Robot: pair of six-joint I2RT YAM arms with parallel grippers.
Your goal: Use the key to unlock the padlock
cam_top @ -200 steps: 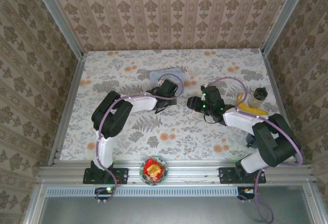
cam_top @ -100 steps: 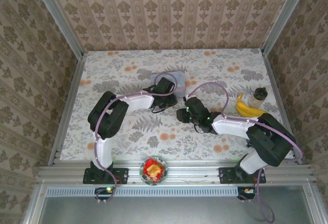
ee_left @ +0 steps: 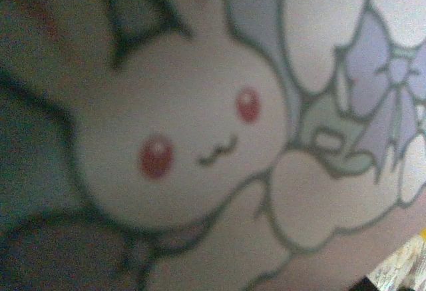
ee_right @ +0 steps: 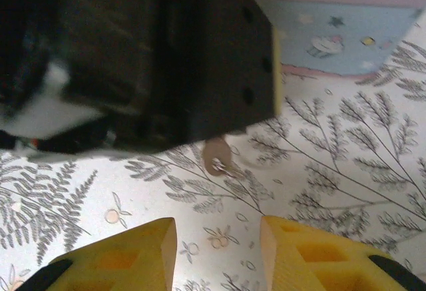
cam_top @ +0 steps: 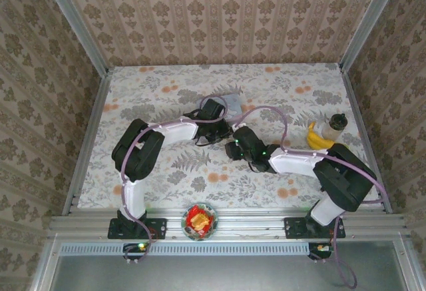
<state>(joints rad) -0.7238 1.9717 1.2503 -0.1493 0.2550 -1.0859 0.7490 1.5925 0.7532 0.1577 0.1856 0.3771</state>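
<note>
Your right gripper (ee_right: 218,238) has swung left beside the left gripper (cam_top: 214,112); its fingers (ee_right: 126,254) spread, empty; left's state: cannot tell.

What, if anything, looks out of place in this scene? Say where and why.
A banana lies by a small bottle at the table's right edge, and a bowl sits on the near metal rail, off the table. None seems to belong to a lock job.

Lit evenly and softly from overhead, with faint shadows. Blurred heavily at the left wrist, dimming toward 9 o'clock. Dark and defocused toward 11 o'clock at the right wrist, sharper across the counter (ee_right: 333,171).
</note>
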